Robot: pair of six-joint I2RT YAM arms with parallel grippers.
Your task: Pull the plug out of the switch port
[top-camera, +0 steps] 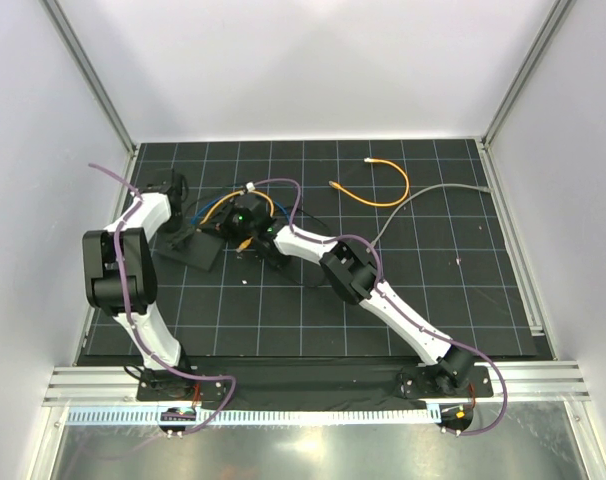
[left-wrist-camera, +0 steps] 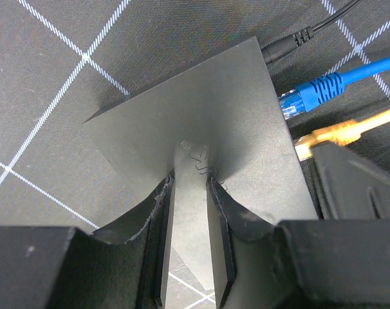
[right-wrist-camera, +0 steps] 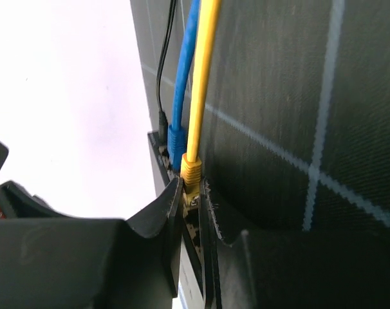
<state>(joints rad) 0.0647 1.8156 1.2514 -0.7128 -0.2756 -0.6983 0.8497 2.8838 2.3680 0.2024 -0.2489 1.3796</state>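
The switch (left-wrist-camera: 201, 116) lies flat on the gridded mat (left-wrist-camera: 40, 77), left of centre, with its socket edge turned toward the right arm. The left gripper (left-wrist-camera: 190, 187) is slightly open, with its fingertips down on the switch's broad top face. This contact most likely anchors the box so that it cannot slide when the plug is drawn.

The right gripper (right-wrist-camera: 192, 193) is closed on the plug (right-wrist-camera: 190, 172), pinching the yellow body where it meets the socket. The plug appears seated; extraction is not yet done. The yellow cable (right-wrist-camera: 204, 64) runs straight away from the socket, giving a clear line of pull.

A blue cable (right-wrist-camera: 185, 64) and a black cord (right-wrist-camera: 166, 64) are plugged in just beside it. Both lie outside the right gripper's grasp.
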